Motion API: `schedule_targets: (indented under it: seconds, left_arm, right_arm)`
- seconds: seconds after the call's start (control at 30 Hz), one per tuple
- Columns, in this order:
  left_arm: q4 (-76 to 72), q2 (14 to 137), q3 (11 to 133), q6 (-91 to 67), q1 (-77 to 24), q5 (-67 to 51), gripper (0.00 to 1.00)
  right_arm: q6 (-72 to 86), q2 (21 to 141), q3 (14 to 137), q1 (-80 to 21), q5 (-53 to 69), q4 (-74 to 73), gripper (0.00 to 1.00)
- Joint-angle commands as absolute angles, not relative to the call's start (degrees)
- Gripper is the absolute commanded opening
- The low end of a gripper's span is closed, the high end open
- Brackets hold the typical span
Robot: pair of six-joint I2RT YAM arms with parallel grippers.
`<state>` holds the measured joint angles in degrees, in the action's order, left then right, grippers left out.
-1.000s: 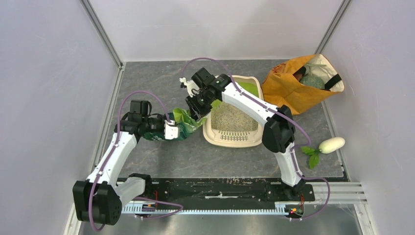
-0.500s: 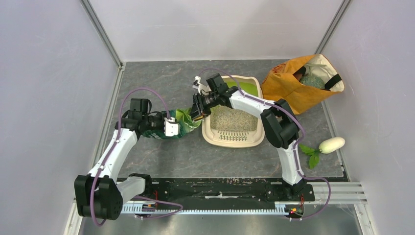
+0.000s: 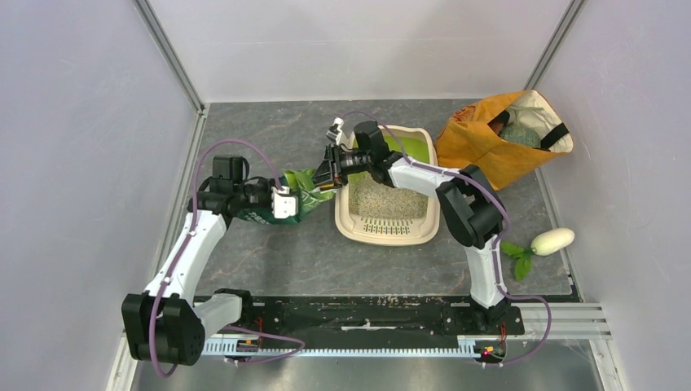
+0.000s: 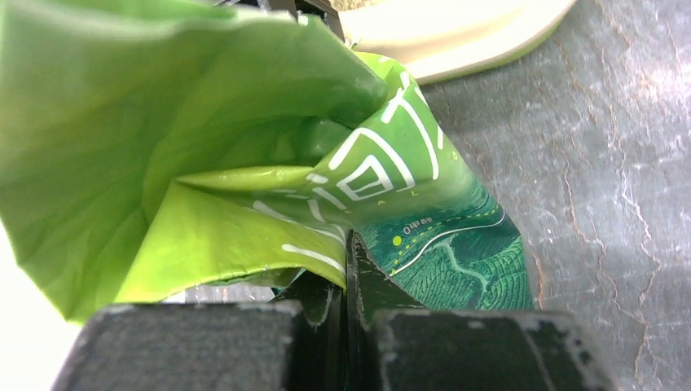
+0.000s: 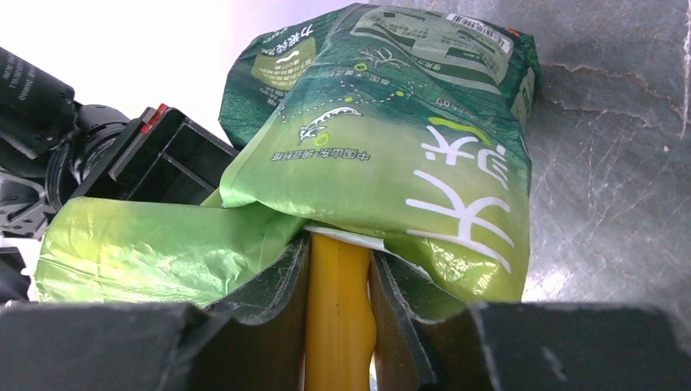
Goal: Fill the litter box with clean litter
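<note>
Left gripper [image 3: 283, 204] is clamping the green litter bag [image 3: 303, 189], right gripper [image 3: 329, 176] is holding a thick yellow-orange handle [image 5: 337, 309] at its mouth, probably to aim it at the litter box [image 3: 383, 237] just beside, clean litter [image 3: 383, 198] lying inside.

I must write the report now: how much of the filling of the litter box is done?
Done: clean litter covers much of the litter box floor. In hand: left jaws pinch the green bag, right jaws hold a yellow-orange handle, beside the box's left rim. Left: the bare lime-green far end.
</note>
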<state>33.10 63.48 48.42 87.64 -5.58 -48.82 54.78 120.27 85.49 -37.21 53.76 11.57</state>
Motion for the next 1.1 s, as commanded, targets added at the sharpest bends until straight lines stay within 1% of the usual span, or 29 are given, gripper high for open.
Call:
schedule_targets:
  seconds: [0.0,0.3,0.5,0.63,0.87,1.07]
  left_arm:
    - [32.30,63.34,50.71,79.47,-6.94,-55.39,0.02]
    - [26.08,63.97,53.37,66.53,-6.94,-57.98,0.02]
    - [18.28,65.78,54.69,54.38,-7.03,-58.88,0.02]
    - [15.86,67.80,56.54,48.93,-7.12,-59.88,0.02]
    - [14.60,70.20,57.77,46.14,-8.33,-59.42,0.02]
    - [13.53,70.74,57.82,44.22,-8.79,-59.02,0.02]
  right_arm:
    - [61.60,109.34,84.38,-36.41,59.24,26.20,0.00]
    - [66.20,99.85,74.12,-30.59,60.08,30.14,0.00]
    - [67.22,93.69,66.73,-26.46,60.55,30.35,0.00]
    - [67.12,89.75,62.89,-23.73,60.90,29.89,0.00]
    - [66.36,84.23,57.79,-19.29,61.81,28.09,0.00]
    - [66.08,81.45,54.01,-17.79,61.88,27.42,0.00]
